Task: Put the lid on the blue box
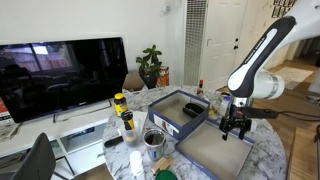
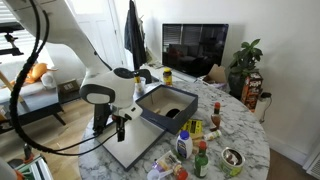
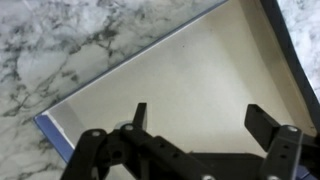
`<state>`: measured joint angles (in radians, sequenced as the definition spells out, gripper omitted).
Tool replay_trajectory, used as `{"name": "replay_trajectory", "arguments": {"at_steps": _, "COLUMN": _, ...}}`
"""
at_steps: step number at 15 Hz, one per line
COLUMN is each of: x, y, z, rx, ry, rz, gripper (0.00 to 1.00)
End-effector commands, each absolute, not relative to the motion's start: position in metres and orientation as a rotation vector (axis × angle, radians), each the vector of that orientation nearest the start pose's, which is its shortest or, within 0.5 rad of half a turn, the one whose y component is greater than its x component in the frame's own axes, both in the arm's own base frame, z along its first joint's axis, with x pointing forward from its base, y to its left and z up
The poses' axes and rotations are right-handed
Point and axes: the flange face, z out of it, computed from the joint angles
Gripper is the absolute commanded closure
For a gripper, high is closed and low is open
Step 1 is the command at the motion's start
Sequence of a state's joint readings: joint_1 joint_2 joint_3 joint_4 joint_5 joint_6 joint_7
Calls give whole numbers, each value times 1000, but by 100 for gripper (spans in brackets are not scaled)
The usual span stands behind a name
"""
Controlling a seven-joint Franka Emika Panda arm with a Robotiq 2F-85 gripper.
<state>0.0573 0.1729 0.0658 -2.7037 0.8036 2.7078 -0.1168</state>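
Marble surface (image 1: pixel 268 152) carries the lid (image 1: pixel 213 149), inside up, just beside the blue box (image 1: pixel 180 113). Spread pincer (image 1: pixel 236 131) hangs over the lid.

You're in a living room: white walls (image 1: pixel 90 18), white panel door (image 1: pixel 225 38), wood floor (image 2: pixel 292 165). Black TV (image 1: pixel 62 75), screen dark, sits on a low white stand (image 1: pixel 85 135). A potted plant (image 1: pixel 151 66) stands just beside the TV in both exterior views. Round marble table (image 2: pixel 250 125) in front. Dark chair back (image 1: pixel 38 160) at the near edge. Soft, even daylight.
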Motion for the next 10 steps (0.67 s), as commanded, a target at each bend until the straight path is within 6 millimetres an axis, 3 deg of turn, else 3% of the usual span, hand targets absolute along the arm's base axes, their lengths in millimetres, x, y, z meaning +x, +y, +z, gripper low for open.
{"name": "replay_trajectory", "arguments": {"at_steps": 1, "x": 365, "y": 17, "z": 144, "rx": -2626, "ry": 929, "rz": 190, "gripper": 0}}
{"name": "replay_trajectory", "arguments": {"at_steps": 6, "x": 338, "y": 5, "z": 117, "rx": -2614, "ry": 1097, "rz": 183, "gripper": 0}}
{"name": "replay_trajectory", "arguments": {"at_steps": 10, "x": 331, "y": 2, "z": 97, "rx": -2608, "ry": 1181, "rz": 195, "gripper": 0}}
